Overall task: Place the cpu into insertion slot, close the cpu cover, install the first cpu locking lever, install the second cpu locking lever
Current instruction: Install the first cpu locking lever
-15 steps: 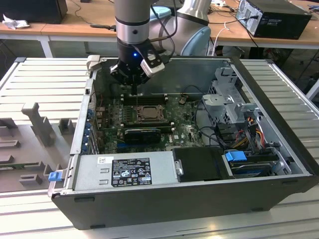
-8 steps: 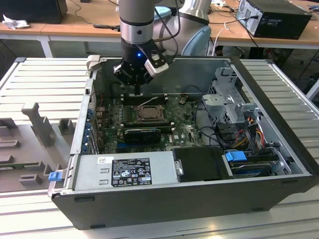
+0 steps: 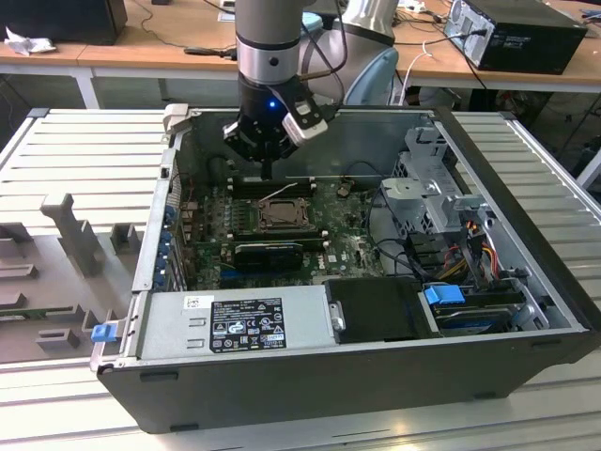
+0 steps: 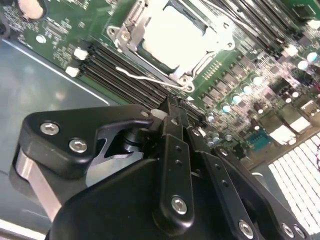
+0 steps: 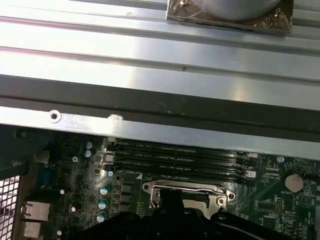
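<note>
My end effector (image 3: pixel 267 171) hangs just above the motherboard (image 3: pixel 352 246) inside the open computer case (image 3: pixel 526 282), at the far edge of the insertion slot (image 3: pixel 280 215); its fingers (image 4: pixel 175 150) are drawn together and hold nothing. The cpu (image 4: pixel 172 31) lies flat in the insertion slot, its pale metal top bright in the second wrist view. The cpu cover (image 4: pixel 131 30) lies down around it as a silvery frame with a large square window. A thin wire locking lever (image 4: pixel 150 80) stands free and slanted beside the socket, between it and the memory slots (image 4: pixel 120 67); it shows at the far side of the socket in the exterior view.

The case rests on its side on a ribbed metal counter (image 3: pixel 75 141). Wooden desks (image 3: pixel 150 42) with cables stand beyond, and another computer (image 3: pixel 516 33) sits at the exterior view's far right.

Inside the case, the power supply (image 3: pixel 235 324) fills the near side, a drive cage (image 3: pixel 427 183) with bundled cables (image 3: pixel 460 249) fills the exterior view's right, and a blue latch (image 3: pixel 443 294) sits near the drives. A long black card (image 3: pixel 268 254) lies just near of the socket. Grey fixture blocks (image 3: pixel 70 235) stand on the counter at the exterior view's left.
</note>
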